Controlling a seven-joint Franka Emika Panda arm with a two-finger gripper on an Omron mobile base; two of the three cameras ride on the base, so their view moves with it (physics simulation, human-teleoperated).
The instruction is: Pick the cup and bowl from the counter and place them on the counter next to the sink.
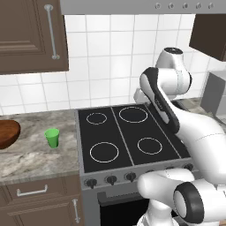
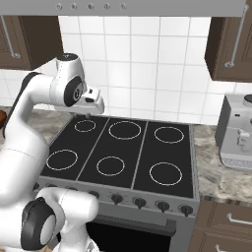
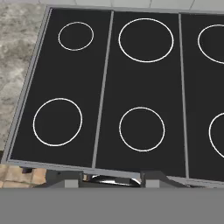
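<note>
You have bare stovetop (image 1: pixel 128 137) to sweep across; on the counter (image 1: pixel 39 154) to its left, the cup (image 1: pixel 52 137) stands apart from the bowl (image 1: pixel 6 133), with open stone between and nearer

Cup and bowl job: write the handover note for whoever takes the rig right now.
Gripper: over the stovetop, holding nothing; whether the jaws are open cannot be told.
Cup: upright on the counter left of the stovetop, untouched.
Bowl: on the same counter, left of the cup, apart from it, partly cut off by the picture's edge.
Done: nothing moved yet.
Left: pick up the cup and the bowl, carry each to the counter beside the sink and set them down.
</note>
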